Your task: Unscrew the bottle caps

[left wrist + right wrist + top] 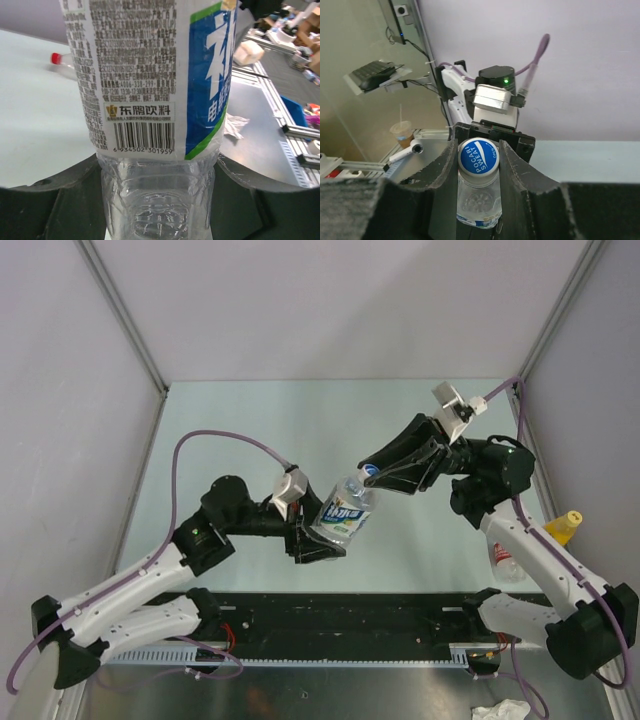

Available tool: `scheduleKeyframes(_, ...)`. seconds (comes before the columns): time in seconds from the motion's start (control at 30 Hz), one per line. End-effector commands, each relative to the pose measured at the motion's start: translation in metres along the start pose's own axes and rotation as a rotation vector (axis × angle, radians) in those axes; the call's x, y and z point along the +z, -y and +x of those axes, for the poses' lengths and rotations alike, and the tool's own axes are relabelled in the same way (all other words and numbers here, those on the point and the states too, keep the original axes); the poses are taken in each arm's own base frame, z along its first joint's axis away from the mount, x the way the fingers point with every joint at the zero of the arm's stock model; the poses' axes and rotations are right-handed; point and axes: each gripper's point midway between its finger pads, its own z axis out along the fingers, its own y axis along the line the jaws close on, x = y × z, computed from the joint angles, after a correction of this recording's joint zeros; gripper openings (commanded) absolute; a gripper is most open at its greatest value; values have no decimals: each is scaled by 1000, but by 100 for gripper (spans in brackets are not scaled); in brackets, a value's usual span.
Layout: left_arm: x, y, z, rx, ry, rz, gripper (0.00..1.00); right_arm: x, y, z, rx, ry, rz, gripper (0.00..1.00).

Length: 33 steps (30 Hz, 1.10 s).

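A clear bottle with a blue-green label (345, 512) is held tilted above the table, my left gripper (316, 540) shut around its lower body (157, 200). Its white cap with a blue printed top (478, 156) sits between the pads of my right gripper (478, 152), which is shut on it (368, 476). Against the right wall stands a bottle with a yellow cap (568, 516). A red-labelled bottle (505, 562) lies partly behind the right arm. In the left wrist view its red cap (56, 58) shows on the table.
A crumpled white tissue (500, 710) lies on the metal shelf at the near right. Frame posts and grey walls close in the table (250, 430) on three sides. A black rail (340, 615) runs along the near edge.
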Motion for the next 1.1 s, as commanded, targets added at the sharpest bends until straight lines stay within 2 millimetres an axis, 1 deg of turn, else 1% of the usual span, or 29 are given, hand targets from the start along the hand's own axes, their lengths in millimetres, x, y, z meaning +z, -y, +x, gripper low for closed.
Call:
scheduleKeyframes(0.0,-6,59,-62,192,133,272,0,-4,-9,14,46,-74,-80,0)
scheduleKeyframes(0.1,-7,57,-64,193,142,257,0,-5,-6,10,47,-56,-66,0)
scheduleKeyframes(0.17,-6,51,-64,184,151,222,0,-6,-4,5,51,-39,-47,0)
scheduleKeyframes(0.23,-5,41,-61,169,155,181,0,-7,0,1,57,-20,-21,7)
scheduleKeyframes(0.3,-5,32,-60,153,158,141,0,-9,3,-3,61,-2,3,19)
scheduleKeyframes(0.47,-6,1,-54,116,158,1,1,-14,10,-14,55,34,66,59)
scheduleKeyframes(0.5,-8,-5,-53,111,153,-31,1,-16,12,-16,53,41,83,65)
scheduleKeyframes(0.6,-11,-21,-47,113,133,-115,1,-21,18,-23,52,68,134,77)
scheduleKeyframes(0.67,-13,-30,-43,117,115,-165,1,-24,21,-28,50,86,161,84)
scheduleKeyframes(0.73,-16,-39,-41,121,103,-214,2,-26,23,-31,49,100,186,94)
scheduleKeyframes(0.8,-20,-46,-39,121,98,-262,1,-28,28,-33,48,112,212,98)
scheduleKeyframes(0.87,-23,-55,-37,119,95,-314,2,-30,37,-32,57,120,250,99)
scheduleKeyframes(0.9,-25,-59,-37,120,99,-343,2,-32,44,-31,69,124,275,99)
scheduleKeyframes(1.07,-34,-83,-24,88,41,-477,4,-42,78,-26,143,155,437,99)
